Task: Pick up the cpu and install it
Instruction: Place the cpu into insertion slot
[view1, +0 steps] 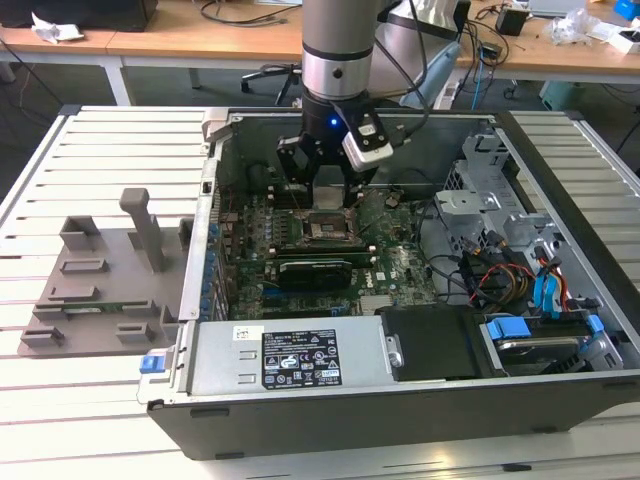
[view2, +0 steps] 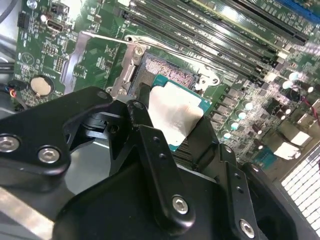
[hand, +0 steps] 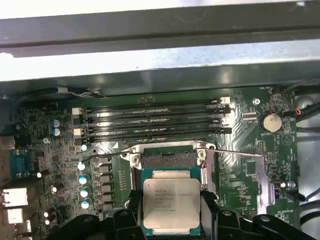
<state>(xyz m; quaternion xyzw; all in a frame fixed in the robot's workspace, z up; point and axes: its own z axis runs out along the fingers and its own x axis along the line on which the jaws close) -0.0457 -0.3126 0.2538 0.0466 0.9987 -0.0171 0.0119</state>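
Grips the cpu (hand: 171, 206) flat, metal top up, by two opposite edges between the black fingers (view2: 150, 145) of the gripper (view1: 327, 190); jaws about half open, clamped on the chip. Holds it over the socket (hand: 167, 160) near the middle of the motherboard (view1: 400, 265), covering most of the socket and leaving one strip of contacts bare along the side toward the memory slots (hand: 155, 120). Cannot tell whether chip and socket touch. Shows a thin metal lever (hand: 235, 152) running from a socket corner across the board, on the side of the coin cell (hand: 271, 121). Shows the motherboard on the floor of the open computer case (view1: 350, 410), set in the middle of the slatted table (view1: 60, 160). Shows a grey plastic tray (view1: 100, 270) with an upright post beside the case, toward the table edge at the exterior view's left.
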